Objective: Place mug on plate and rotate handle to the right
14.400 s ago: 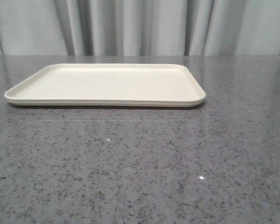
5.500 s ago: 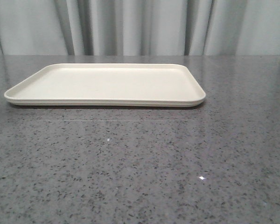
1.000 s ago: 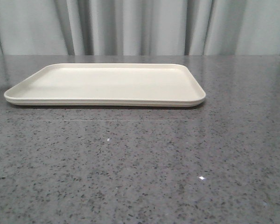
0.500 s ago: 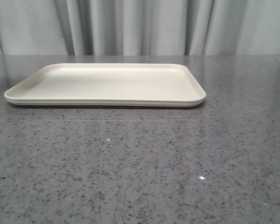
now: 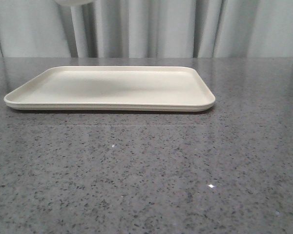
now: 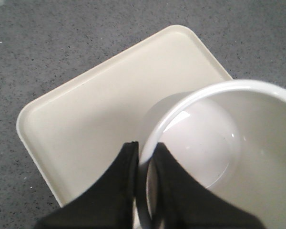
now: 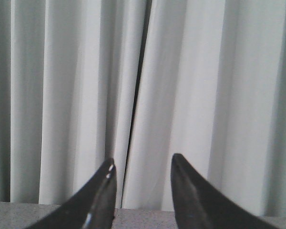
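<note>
- Your left gripper (image 6: 145, 188) is clamped on the rim of the mug (image 6: 219, 152), one black finger inside the wall and one outside, with only the thin white wall between them.
- In the left wrist view you look down into the mug's open mouth; its inside is glossy white and holds nothing you can see.
- The mug is off the table, held up over the plate (image 6: 86, 124). In the front view only a curved white sliver of the mug's underside (image 5: 73, 2) shows at the top edge, above the plate's left part.
- A soft shadow lies across the plate (image 5: 112, 87) in the front view.
- The plate lies flat on the grey speckled table (image 5: 146, 170), toward its far side, with pale curtains (image 5: 151, 29) behind.
- You cannot see the handle or the printed face in any view.
- Your right gripper (image 7: 143, 191) has its fingers spread apart with nothing between them; it points at the curtains (image 7: 190, 86), with a strip of table edge below.
</note>
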{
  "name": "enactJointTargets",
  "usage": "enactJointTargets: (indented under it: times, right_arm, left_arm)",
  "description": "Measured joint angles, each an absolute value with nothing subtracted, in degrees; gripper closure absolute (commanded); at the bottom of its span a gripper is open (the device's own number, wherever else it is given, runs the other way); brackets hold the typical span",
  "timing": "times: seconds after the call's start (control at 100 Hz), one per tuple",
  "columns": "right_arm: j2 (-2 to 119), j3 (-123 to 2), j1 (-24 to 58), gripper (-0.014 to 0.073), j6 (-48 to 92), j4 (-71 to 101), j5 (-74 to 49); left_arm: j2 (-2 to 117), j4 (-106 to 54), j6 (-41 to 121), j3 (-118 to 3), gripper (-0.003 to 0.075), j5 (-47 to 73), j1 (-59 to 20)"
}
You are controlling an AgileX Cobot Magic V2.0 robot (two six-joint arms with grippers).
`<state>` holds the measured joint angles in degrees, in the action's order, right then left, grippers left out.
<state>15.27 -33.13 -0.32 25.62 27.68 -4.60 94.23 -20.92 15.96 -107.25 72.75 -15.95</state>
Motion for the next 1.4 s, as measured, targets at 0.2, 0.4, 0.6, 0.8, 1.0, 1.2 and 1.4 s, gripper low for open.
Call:
enactJointTargets:
  times: [0.2,0.4,0.6,0.8,1.0,1.2,1.4]
  right_arm:
    - [15.27,-33.13,-0.32,0.0295,25.62,27.68,-4.94]
    - [15.27,-33.13,-0.32,0.0295,25.62,27.68,-4.94]
    - [15.27,-33.13,-0.32,0.0295,25.62,27.68,-4.94]
    - [15.27,-33.13,-0.32,0.0295,25.62,27.68,-4.94]
    - [15.27,-33.13,-0.32,0.0295,25.62,27.68,-4.94]
    - [15.27,-33.13,-0.32,0.0295,25.62,27.68,-4.94]
    - [15.27,-33.13,-0.32,0.0295,25.62,27.68,-4.94]
  left_arm:
    - [97.99,-19.14,15.93,-107.78,0.0741,72.65,-17.67]
    - [102.18,-17.22,16.4,-107.9,0.0741,72.55,-17.67]
    - [105.04,-17.45,16.67,-107.9,0.0741,72.3,-18.13]
    - [107.06,-17.45,17.02,-107.9,0.0741,72.08,-19.56]
    - [108.54,-17.69,17.02,-107.9,0.0741,71.95,-20.47]
    - [109.68,-17.69,17.02,-107.9,0.0741,71.79,-20.47]
    - [110.66,-17.88,17.02,-107.9,0.074,71.79,-20.47]
